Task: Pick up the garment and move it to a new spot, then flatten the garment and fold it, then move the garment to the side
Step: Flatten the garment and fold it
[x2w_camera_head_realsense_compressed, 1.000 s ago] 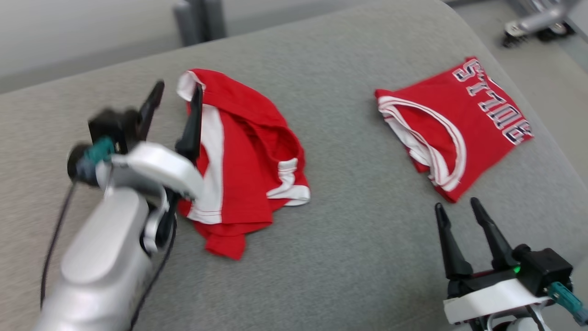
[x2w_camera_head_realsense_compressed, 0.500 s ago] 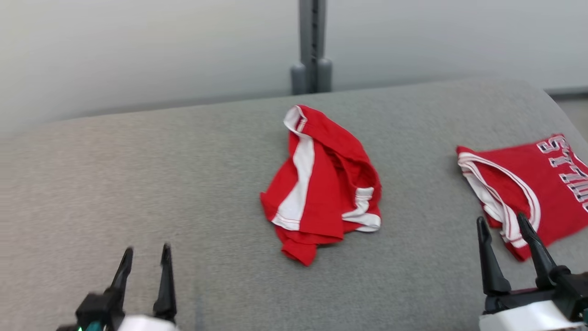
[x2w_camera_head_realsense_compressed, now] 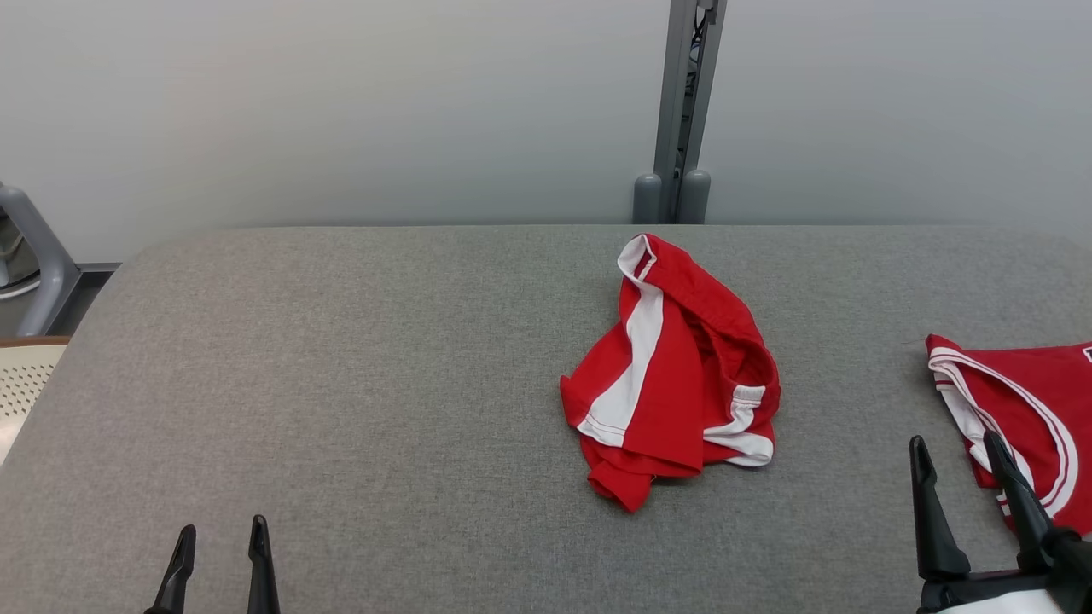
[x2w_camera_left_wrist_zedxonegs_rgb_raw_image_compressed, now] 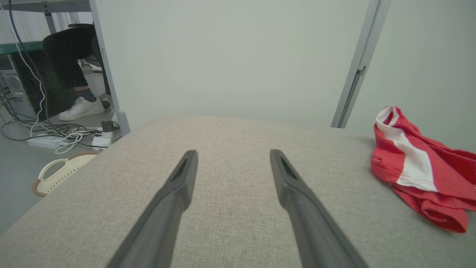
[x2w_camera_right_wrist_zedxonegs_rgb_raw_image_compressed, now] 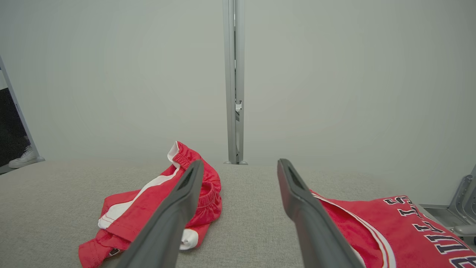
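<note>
Left wrist view adds a white shoe (x2w_camera_left_wrist_zedxonegs_rgb_raw_image_compressed: 80, 108), floor cables (x2w_camera_left_wrist_zedxonegs_rgb_raw_image_compressed: 55, 138) and a perforated basket (x2w_camera_left_wrist_zedxonegs_rgb_raw_image_compressed: 55, 175) beyond the tabletop's (x2w_camera_head_realsense_compressed: 341, 384) left edge. We count two red-and-white garments on the grey woven tabletop: crumpled shorts (x2w_camera_head_realsense_compressed: 674, 367) right of centre, and a folded lettered jersey (x2w_camera_head_realsense_compressed: 1024, 401) by the right edge. Left fingers (x2w_camera_head_realsense_compressed: 260, 571) and right fingers (x2w_camera_head_realsense_compressed: 932, 512) are spread wide, empty.

crumpled red-and-white cloth shorts (x2w_camera_head_realsense_compressed: 674, 367): 1 | folded red lettered jersey (x2w_camera_head_realsense_compressed: 1028, 396): 1 | grey padded table (x2w_camera_head_realsense_compressed: 341, 384): 1 | dark two-fingered grippers: 2 – left gripper (x2w_camera_head_realsense_compressed: 222, 526), right gripper (x2w_camera_head_realsense_compressed: 954, 439)

Left hand (x2w_camera_head_realsense_compressed: 222, 525) and right hand (x2w_camera_head_realsense_compressed: 954, 438) have tapered dark fingers (x2w_camera_head_realsense_compressed: 930, 512).
</note>
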You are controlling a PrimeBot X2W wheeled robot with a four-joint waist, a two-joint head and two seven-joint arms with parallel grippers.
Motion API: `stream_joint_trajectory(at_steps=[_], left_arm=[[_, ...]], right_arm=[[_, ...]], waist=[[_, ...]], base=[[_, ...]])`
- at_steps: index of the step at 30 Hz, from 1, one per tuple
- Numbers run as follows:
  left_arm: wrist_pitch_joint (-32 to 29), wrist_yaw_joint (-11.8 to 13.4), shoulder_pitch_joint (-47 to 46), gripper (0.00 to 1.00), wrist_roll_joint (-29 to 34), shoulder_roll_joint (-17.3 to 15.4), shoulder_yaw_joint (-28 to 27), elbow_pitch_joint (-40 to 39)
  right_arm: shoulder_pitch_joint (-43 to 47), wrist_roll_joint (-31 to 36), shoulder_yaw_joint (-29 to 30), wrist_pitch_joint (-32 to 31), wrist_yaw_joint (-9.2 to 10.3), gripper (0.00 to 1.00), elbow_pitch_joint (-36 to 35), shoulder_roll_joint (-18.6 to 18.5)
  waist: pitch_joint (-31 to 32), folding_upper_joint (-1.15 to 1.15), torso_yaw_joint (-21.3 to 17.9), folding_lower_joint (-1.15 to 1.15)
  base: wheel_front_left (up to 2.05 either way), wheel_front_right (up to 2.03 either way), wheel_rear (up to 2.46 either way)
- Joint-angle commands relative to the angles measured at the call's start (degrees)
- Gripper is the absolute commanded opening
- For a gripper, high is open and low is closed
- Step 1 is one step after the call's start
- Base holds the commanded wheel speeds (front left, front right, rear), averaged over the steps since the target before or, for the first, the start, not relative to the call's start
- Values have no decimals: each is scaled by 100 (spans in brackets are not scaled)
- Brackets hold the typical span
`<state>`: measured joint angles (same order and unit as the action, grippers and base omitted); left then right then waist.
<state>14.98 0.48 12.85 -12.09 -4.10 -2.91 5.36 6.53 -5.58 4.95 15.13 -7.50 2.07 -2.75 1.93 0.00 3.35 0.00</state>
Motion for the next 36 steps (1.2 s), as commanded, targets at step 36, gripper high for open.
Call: stream_joint_trajectory(at_steps=[36], left_arm=[[-767, -7, -3904, 100, -1889, 102, 3385, 3916]], right_arm=[[-640, -305, -569, 2, 1, 100, 292, -30]], waist=[[-1053, 0, -1555, 0]], base=[[0, 0, 0]])
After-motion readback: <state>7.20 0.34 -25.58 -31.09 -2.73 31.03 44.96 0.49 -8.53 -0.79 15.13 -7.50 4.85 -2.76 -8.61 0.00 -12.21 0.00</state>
